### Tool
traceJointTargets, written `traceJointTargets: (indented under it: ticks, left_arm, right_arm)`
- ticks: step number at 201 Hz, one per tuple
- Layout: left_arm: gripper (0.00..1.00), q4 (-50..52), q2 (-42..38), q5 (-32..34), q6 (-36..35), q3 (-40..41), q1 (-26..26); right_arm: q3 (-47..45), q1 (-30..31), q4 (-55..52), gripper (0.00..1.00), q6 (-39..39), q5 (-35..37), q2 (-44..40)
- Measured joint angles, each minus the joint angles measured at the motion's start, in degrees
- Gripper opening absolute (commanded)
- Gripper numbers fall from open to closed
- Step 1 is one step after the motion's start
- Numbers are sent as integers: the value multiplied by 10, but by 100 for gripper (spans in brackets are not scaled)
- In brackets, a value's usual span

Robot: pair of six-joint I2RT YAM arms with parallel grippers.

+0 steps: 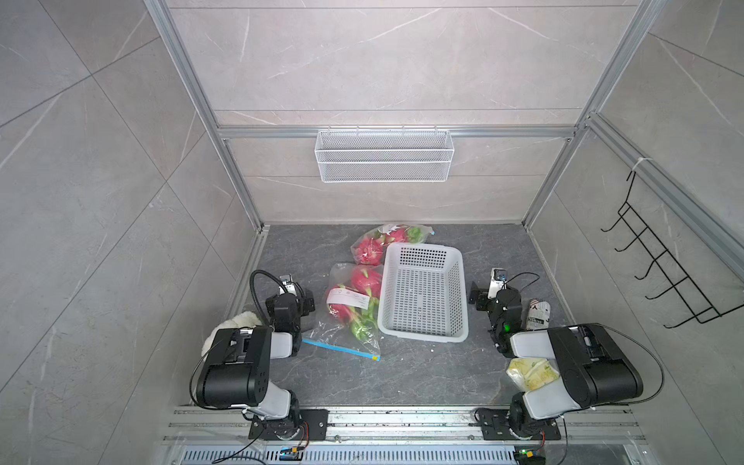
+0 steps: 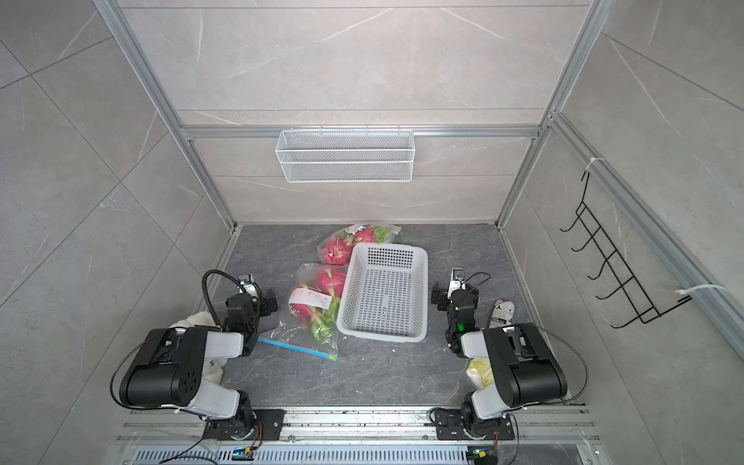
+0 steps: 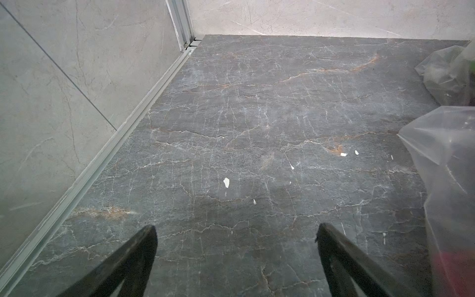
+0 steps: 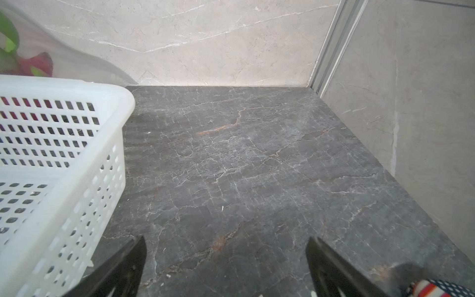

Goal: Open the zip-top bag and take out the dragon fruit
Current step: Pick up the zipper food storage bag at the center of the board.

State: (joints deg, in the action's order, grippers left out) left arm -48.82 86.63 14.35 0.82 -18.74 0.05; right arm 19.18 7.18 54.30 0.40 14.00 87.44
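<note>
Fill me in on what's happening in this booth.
Nothing is being handled yet. Two clear zip-top bags, the near bag and the far bag, lie on the table with the dragon fruit inside them. An empty white basket sits right beside the bags. The left jaws and right jaws stand wide open and hold nothing, one on each side of the bags and basket. The near bag's blue zip looks closed.

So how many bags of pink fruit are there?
2. The near bag lies left of the basket, by the left gripper; the far bag behind the basket. None looks hidden.
</note>
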Motion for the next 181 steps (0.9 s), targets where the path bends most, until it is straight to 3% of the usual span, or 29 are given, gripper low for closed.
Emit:
traceJointTargets:
  ticks: [181]
  left_arm:
    - [100,4,0,-14,0,0,4]
  right_arm:
    - [0,0,0,100,0,0,0]
